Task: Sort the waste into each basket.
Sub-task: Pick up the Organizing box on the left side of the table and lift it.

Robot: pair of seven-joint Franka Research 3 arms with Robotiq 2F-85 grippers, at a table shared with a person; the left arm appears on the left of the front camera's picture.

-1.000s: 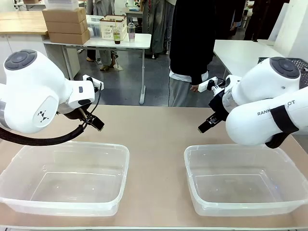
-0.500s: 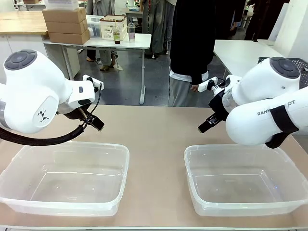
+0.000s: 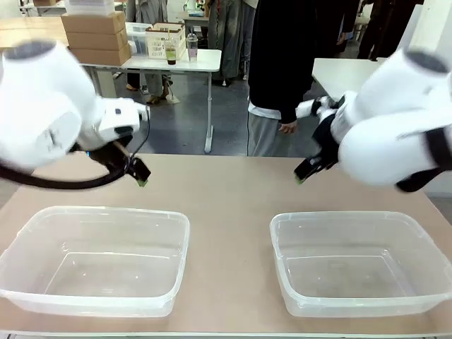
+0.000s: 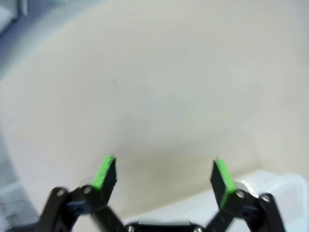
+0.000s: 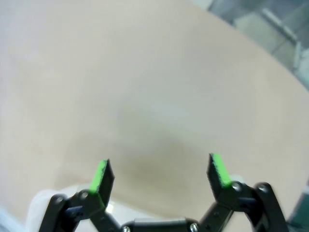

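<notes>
Fingers first, front view: left fingers [image 3: 140, 174] stand spread and released above the bench [image 3: 226, 187], just behind the far right corner of the left basket [image 3: 106, 213]. Right fingers [image 3: 304, 170] are likewise released, hanging above the bench behind the far left corner of the right basket [image 3: 339, 216]. Neither pair touches a basket or the bench. Both white arms appear motion-blurred. The 2 baskets sit side by side on the near half of the bench, well apart, with a bare strip of bench between them. A person [image 3: 282, 49] in dark clothing stands at the far edge, 1 hand [image 3: 287, 128] hanging at the side. Behind, a white table [image 3: 191, 60] carries stacked cardboard boxes [image 3: 95, 35]. Left wrist view: the 2 green pads [image 4: 105, 171] are held wide apart, grasping nothing, with plain bench surface beyond them; a rounded corner of the left basket shows at the lower right, beside 1 finger. Right wrist view: the pads stand equally wide, released, over plain bench; a corner of the right basket shows at the lower left. Grey floor [image 5: 285, 24] lies past the bench edge at the upper right.
</notes>
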